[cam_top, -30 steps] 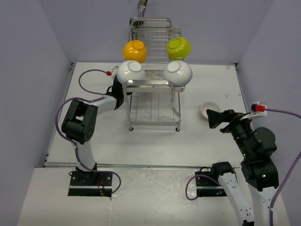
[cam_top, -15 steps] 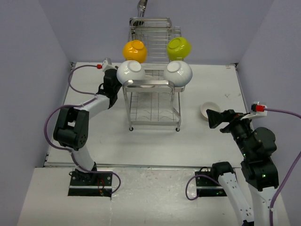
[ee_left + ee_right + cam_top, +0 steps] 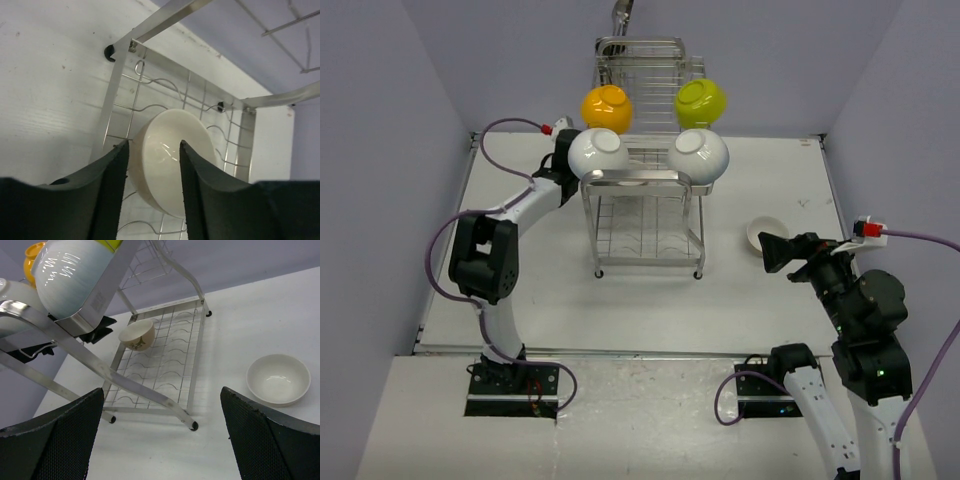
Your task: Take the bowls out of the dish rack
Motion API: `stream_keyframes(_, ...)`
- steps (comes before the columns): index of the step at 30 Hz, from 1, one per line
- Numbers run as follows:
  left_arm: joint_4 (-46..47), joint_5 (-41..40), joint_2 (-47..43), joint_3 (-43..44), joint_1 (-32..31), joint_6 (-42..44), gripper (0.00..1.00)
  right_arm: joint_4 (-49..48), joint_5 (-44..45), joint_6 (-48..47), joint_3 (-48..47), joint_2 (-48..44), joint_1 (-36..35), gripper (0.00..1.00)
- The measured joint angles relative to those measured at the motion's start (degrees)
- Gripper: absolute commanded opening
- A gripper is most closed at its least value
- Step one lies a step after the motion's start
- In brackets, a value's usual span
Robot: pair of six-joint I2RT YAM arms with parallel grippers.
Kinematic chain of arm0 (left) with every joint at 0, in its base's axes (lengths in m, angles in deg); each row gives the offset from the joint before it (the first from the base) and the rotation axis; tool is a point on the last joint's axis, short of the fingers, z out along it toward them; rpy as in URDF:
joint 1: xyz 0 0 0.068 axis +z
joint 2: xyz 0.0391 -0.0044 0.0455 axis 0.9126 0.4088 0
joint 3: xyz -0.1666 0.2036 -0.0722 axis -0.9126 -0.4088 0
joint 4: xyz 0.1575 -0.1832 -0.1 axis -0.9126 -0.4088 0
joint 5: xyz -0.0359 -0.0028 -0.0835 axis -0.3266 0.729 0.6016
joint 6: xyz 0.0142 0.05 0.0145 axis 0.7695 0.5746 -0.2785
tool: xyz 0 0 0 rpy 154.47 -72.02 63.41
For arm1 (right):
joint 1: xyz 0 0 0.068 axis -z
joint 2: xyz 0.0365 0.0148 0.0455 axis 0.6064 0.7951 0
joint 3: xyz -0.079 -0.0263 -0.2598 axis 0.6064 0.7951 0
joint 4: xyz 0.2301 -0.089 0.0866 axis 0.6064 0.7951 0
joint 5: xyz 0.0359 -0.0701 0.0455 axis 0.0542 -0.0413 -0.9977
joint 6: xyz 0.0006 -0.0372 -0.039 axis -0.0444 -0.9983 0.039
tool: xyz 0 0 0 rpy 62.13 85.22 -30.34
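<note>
The chrome dish rack stands mid-table. On its upper tier sit an orange-yellow bowl, a lime green bowl and two white bowls. A small cream bowl sits mouth up on the lower wire tier. My left gripper is at the rack's left side. It is open, its dark fingers just short of that cream bowl and framing it. My right gripper hovers wide open to the right of the rack, holding nothing.
Another white bowl sits upright on the table right of the rack. The rack's slim legs and slanted bars cross the right wrist view. Grey walls close in the table on three sides.
The left gripper has swung up along the rack's left side toward the back and its jaws have gone from shut to open. The right arm has not moved.
</note>
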Motion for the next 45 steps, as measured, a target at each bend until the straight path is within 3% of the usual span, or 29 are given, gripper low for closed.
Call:
stream_keyframes(7,-12.2,1.3,6.7,9.9,-0.4,3.3,0.52,0.0,0.0,0.0,0.0,0.0,0.0,0.99)
stream_keyframes(18,-19.1,2.9,9.5,12.9,-1.2,4.9,0.43,0.0,0.0,0.0,0.0,0.0,0.0,0.99)
stream_keyframes(21,-19.7,3.3,9.9,13.2,-1.8,4.9,0.33,0.0,0.0,0.0,0.0,0.0,0.0,0.99)
stream_keyframes(22,-19.7,3.6,10.0,13.3,-2.0,4.9,0.23,0.0,0.0,0.0,0.0,0.0,0.0,0.99)
stream_keyframes(27,-20.8,3.8,10.4,13.3,-2.3,5.2,0.02,0.0,0.0,0.0,0.0,0.0,0.0,0.99)
stream_keyframes(31,-20.9,3.7,10.5,13.2,-2.5,5.0,0.0,0.0,0.0,0.0,0.0,0.0,0.0,0.99)
stream_keyframes(37,-15.9,3.1,7.1,6.9,-2.4,4.3,0.0,0.0,0.0,0.0,0.0,0.0,0.0,0.99)
stream_keyframes(45,-10.0,-2.4,-6.2,-5.6,-1.0,1.2,0.0,0.0,-0.1,0.0,0.0,0.0,0.0,0.99)
